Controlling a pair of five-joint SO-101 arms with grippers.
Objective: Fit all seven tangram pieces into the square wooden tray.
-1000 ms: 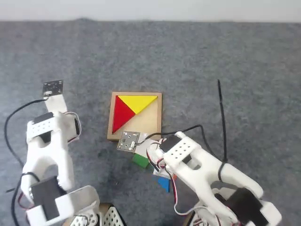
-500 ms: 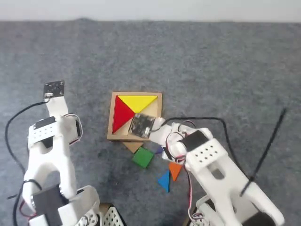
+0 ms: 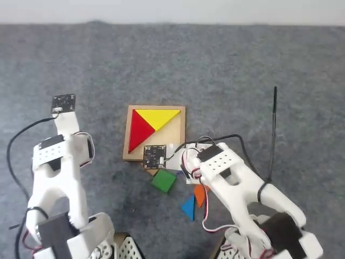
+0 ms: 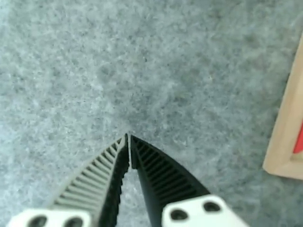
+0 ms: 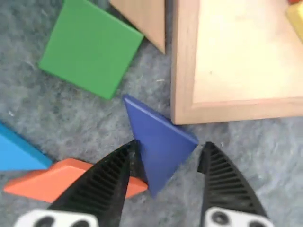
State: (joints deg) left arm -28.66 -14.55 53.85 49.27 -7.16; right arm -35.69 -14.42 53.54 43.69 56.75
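Two of seven seated, red triangle [image 3: 139, 134] and yellow triangle [image 3: 157, 117] in the tray [image 3: 170, 139] at frame centre; leaves five loose just below it, with right tool [image 5: 170, 145] spread astride the dark blue triangle [image 5: 158, 142] at the tray's corner and left tool [image 4: 129, 137] pinched together over the tabletop [image 3: 242, 65] at left.

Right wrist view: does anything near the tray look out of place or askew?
Nothing looks damaged. The dark blue triangle lies askew on the carpet, seemingly butting the outer corner of the tray, between the open fingers of the right gripper.
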